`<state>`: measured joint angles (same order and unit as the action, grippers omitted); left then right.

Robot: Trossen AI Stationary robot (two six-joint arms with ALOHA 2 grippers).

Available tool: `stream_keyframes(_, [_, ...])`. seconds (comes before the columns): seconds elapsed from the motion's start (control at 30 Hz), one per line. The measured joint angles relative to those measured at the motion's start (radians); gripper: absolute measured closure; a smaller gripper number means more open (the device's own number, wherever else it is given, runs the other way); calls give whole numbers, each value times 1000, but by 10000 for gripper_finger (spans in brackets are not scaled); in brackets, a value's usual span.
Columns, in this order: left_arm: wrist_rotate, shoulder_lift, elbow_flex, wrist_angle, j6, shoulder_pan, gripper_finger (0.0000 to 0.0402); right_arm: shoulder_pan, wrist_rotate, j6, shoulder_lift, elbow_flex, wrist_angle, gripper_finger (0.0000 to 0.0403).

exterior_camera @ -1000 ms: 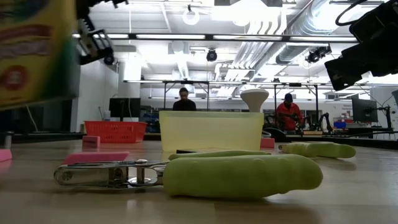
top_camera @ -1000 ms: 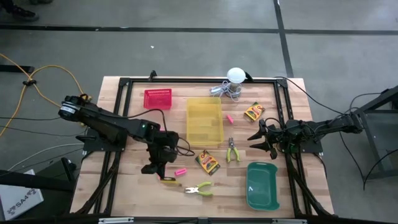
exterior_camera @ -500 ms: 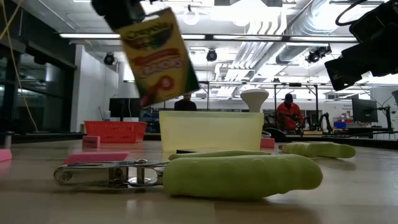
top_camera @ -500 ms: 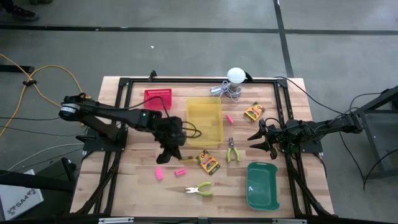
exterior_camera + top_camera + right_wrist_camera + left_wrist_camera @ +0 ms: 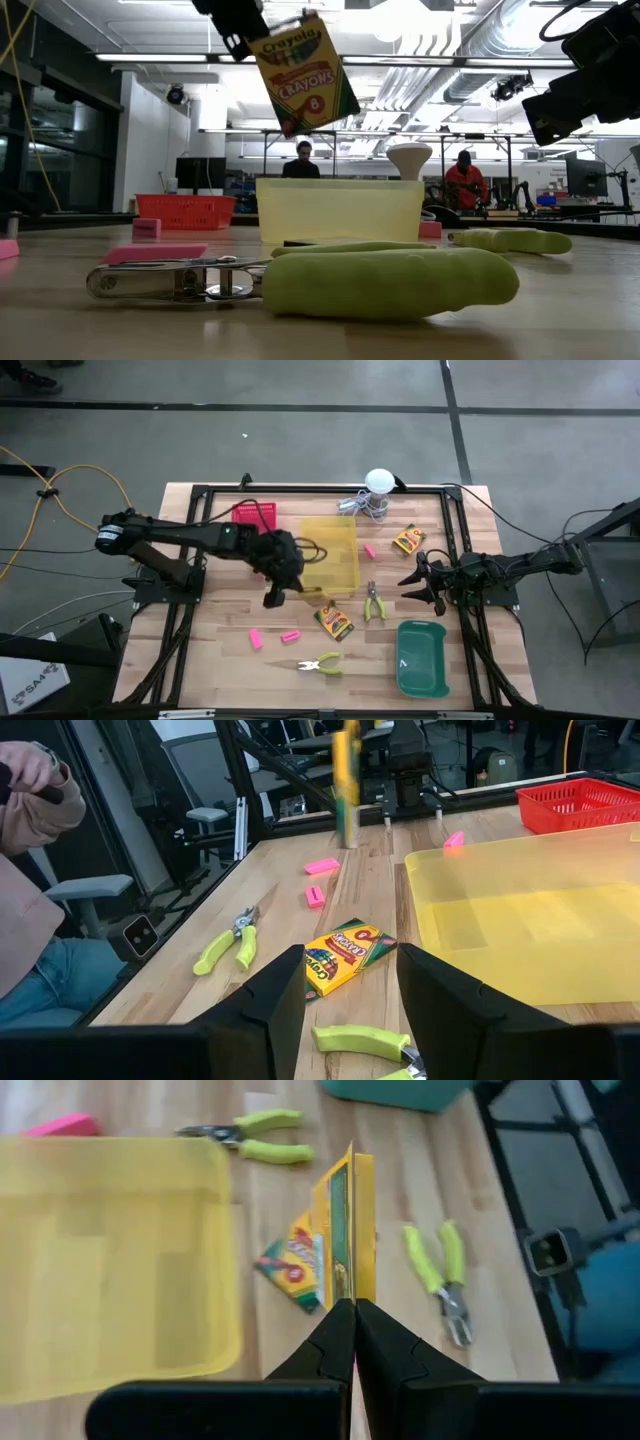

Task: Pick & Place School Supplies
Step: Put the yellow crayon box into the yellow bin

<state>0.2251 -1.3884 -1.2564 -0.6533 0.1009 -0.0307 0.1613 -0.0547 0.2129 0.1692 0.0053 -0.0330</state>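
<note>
crayon box [image 5: 305, 72] hangs tilted in my left pincer [image 5: 275, 592], fingers clamped on it, arm stretched beside the yellow bin [image 5: 330, 555].

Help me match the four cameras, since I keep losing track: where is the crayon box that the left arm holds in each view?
High view: mostly hidden under the left gripper, at the yellow bin's corner.
Low view: crayon box up in the air, above the yellow bin.
Left wrist view: edge-on between the fingers, beside the bin.
Right wrist view: thin upright strip beyond the bin.
Shared landmark: the yellow bin.
</note>
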Motion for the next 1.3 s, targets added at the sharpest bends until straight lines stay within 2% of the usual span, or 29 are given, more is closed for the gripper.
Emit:
stream_keyframes(0.33, [60, -6, 0, -27, -106, 166, 400, 0, 0, 0, 0, 0, 0, 254])
stream_keyframes(0.47, [113, -33, -4, -32, -143, 213, 400, 0, 0, 0, 0, 0, 0, 254])
stream_keyframes(0.6, [139, -95, -67, -87, -196, 246, 400, 0, 0, 0, 0, 0, 0, 254])
stream_keyframes(0.8, [140, -217, -237, -272, -324, 271, 400, 0, 0, 0, 0, 0, 0, 254])
stream_keyframes(0.93, [148, -298, -308, -371, -377, 274, 400, 0, 0, 0, 0, 0, 0, 254])
stream_keyframes(1.1, [208, -353, -319, -397, -401, 288, 400, 0, 0, 0, 0, 0, 0, 254])
stream_keyframes(1.3, [211, -378, -320, -394, -418, 301, 400, 0, 0, 0, 0, 0, 0, 254])
